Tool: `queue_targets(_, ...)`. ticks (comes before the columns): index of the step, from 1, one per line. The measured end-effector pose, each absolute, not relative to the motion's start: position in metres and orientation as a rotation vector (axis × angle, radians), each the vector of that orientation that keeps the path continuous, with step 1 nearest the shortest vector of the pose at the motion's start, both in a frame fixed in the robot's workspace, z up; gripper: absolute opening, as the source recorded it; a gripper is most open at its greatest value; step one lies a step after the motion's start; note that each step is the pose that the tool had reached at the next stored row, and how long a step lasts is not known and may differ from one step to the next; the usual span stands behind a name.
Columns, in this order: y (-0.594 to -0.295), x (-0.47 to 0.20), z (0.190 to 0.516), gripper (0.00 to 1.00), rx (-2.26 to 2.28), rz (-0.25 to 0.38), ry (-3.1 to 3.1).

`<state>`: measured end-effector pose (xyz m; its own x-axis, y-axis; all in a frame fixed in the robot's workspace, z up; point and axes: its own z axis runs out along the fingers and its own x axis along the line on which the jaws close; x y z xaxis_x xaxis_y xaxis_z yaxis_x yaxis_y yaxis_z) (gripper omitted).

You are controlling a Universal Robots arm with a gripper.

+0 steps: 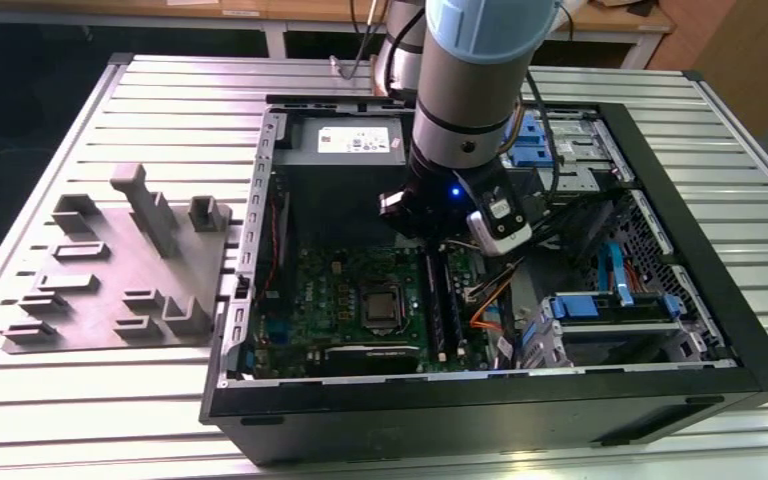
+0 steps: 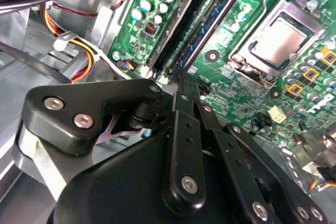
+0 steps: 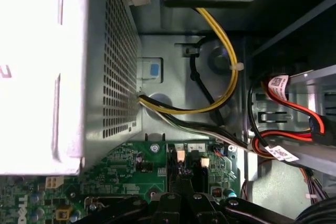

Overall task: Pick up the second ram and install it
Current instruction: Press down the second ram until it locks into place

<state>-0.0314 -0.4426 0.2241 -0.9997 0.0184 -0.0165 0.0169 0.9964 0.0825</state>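
One gripper (image 2: 181, 77) is parked low over the motherboard (image 2: 310, 108), fingers drawn pretty much together, nothing clearly pinched. One second ram (image 2: 212, 22) looks seated in the motherboard's slots, just past the fingertips.

Support: table of ribbed silver aluminium slats (image 1: 144, 100). Directly on it, toward the exterior view's left, a flat grey plastic fixture plate with raised blocks (image 1: 124, 265). Just beside that, toward the exterior view's right, an open black desktop computer case (image 1: 491, 410), lying flat.
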Motion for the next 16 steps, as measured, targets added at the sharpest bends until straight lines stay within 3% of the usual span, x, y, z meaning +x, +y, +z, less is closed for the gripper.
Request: queue_targets(16, -0.4418, -0.0317, 0.2174, 0.10, 0.028, 0.129, 3.122)
